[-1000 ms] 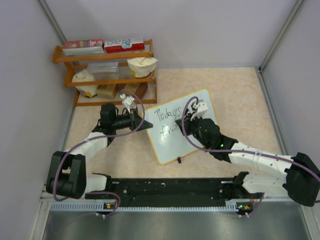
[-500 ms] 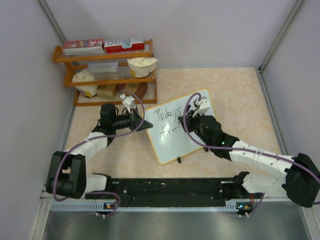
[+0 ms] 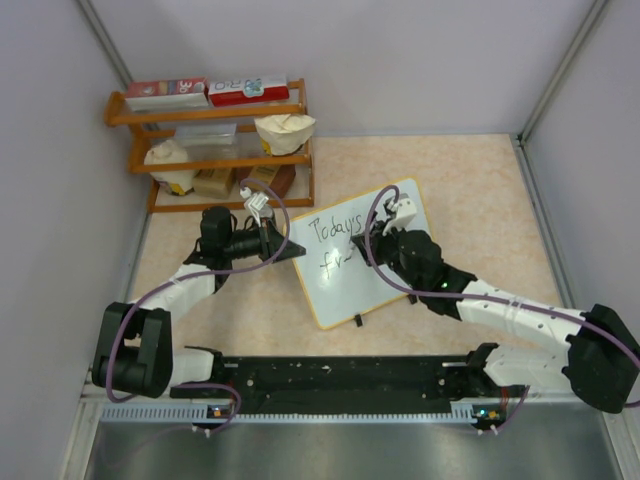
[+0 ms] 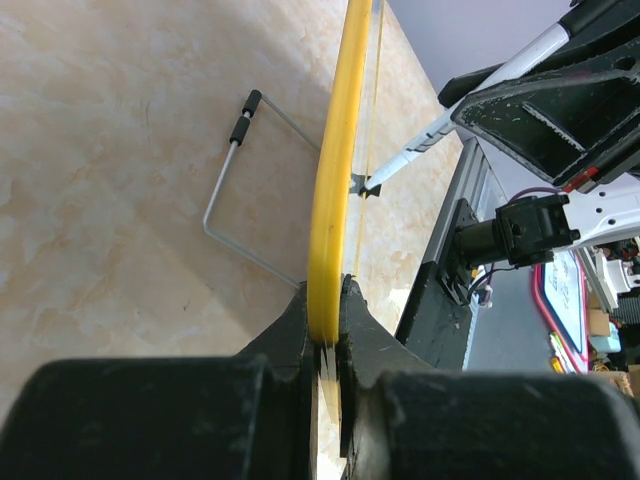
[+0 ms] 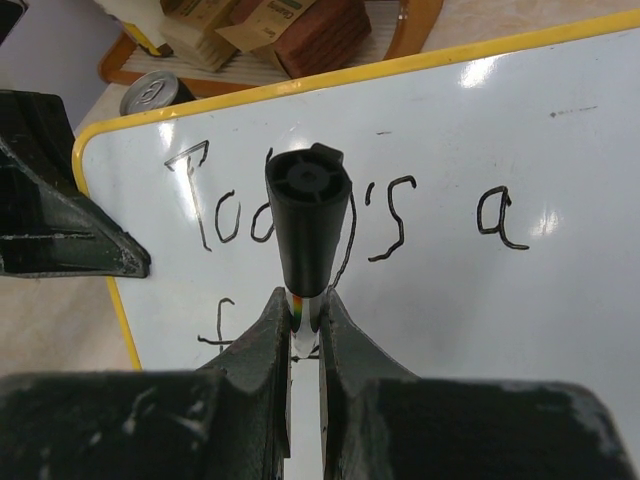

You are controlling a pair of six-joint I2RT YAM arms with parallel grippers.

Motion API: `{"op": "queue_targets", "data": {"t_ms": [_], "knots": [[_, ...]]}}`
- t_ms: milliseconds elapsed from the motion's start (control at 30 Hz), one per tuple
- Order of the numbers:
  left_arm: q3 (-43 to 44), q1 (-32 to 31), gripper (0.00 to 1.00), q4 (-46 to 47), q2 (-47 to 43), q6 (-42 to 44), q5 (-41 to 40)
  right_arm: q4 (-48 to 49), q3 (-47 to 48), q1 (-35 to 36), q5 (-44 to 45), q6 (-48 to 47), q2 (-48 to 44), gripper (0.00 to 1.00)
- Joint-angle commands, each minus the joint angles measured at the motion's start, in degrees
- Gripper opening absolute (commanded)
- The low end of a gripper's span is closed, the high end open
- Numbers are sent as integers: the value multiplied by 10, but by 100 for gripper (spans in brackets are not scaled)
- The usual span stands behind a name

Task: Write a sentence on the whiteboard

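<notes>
The whiteboard [image 3: 385, 280], white with a yellow frame, stands tilted at mid-table. My left gripper [image 3: 283, 249] is shut on its left edge; the left wrist view shows the yellow frame [image 4: 335, 180] pinched between the jaws. My right gripper [image 3: 372, 243] is shut on a marker [image 5: 307, 225] with a black cap end, its tip against the board. The sentence [image 5: 380, 215] reads "Today's a" on the top line; a second line starts with "f" [image 5: 222, 325] and a few more strokes, partly hidden by the marker and fingers.
A wooden shelf [image 3: 210, 150] with boxes, bags and a can stands at the back left, close behind my left gripper. A thin wire stand [image 4: 245, 190] sticks out behind the board. Grey walls close the sides and back.
My right gripper has shifted slightly left along the second line with the marker. The left arm and the board have not moved.
</notes>
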Motion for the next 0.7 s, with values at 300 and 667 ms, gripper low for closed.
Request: {"op": "queue_targets", "data": {"t_ms": [300, 667], "knots": [[-12, -6, 0, -29, 6, 92, -42, -13, -33, -6, 18, 20, -4, 0], [-13, -6, 0, -30, 4, 92, -42, -34, -1, -8, 65, 4, -16, 0]]}}
